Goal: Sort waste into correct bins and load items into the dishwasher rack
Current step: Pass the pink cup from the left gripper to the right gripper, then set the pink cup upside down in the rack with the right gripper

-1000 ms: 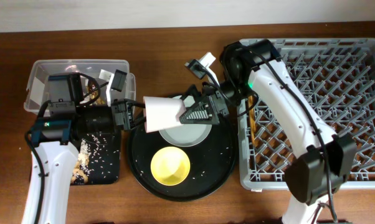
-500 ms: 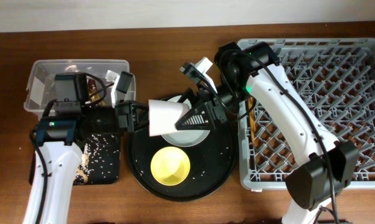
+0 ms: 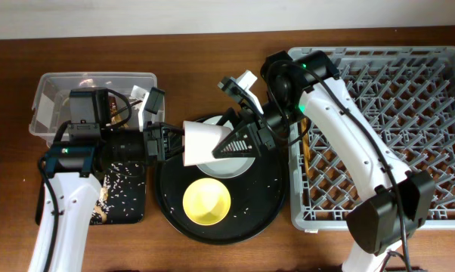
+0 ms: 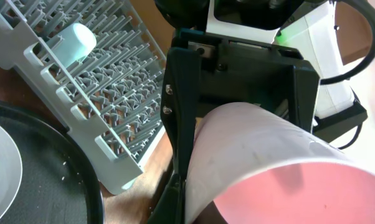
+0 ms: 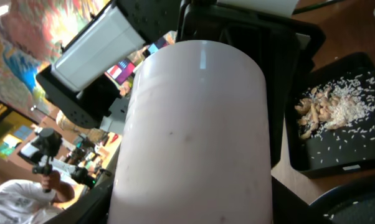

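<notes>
Your left gripper [image 3: 171, 142] clamps one end of the pink cup [image 3: 201, 143] mid-air over the grey plate [image 3: 227, 165], right gripper [image 3: 239, 141] straddles the other end, grip unclear; light, stiff, slick plastic, so pinch the wall squarely.

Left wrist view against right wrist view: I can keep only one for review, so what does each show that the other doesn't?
Only the left wrist view shows the dishwasher rack with a light-blue cup in it; both show part of the round black tray. Only the right wrist view shows the flat black tray holding beige food scraps and white crumbs. Both show the pink cup close up, filling much of the frame.
</notes>
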`<state>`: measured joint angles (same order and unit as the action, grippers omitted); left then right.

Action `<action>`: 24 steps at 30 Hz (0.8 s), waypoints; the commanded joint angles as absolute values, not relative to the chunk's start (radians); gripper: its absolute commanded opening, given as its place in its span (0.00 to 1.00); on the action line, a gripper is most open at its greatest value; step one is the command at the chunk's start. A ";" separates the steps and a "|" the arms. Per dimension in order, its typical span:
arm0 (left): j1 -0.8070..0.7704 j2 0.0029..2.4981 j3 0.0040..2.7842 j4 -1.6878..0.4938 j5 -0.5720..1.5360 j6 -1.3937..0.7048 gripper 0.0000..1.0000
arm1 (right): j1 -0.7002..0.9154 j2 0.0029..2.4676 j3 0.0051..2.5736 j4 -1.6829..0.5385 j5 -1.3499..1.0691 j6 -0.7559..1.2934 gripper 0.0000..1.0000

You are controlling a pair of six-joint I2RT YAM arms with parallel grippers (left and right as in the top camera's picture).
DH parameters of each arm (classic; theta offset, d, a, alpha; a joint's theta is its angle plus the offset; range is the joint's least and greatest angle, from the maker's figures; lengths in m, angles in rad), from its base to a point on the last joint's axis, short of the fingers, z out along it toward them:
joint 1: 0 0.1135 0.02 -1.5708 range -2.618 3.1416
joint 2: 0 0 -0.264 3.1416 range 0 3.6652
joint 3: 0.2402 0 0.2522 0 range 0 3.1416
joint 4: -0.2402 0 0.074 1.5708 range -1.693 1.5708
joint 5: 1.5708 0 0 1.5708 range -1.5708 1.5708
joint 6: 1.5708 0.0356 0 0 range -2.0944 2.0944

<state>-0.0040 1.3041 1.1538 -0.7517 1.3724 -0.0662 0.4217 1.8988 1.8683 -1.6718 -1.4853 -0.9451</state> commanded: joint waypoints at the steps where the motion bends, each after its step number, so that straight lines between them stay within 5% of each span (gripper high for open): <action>1: 0.011 1.301 1.160 -0.742 1.308 -0.051 0.12 | 0.438 1.869 1.879 -1.679 -1.514 -0.961 0.56; 5: 0.007 1.301 1.160 -0.799 1.253 -0.051 0.28 | 0.423 1.869 1.880 -1.663 -1.511 -0.961 0.56; 24: -0.020 1.301 1.160 -0.872 0.932 -0.052 0.30 | 0.304 1.869 1.880 -1.658 -1.507 -0.961 0.54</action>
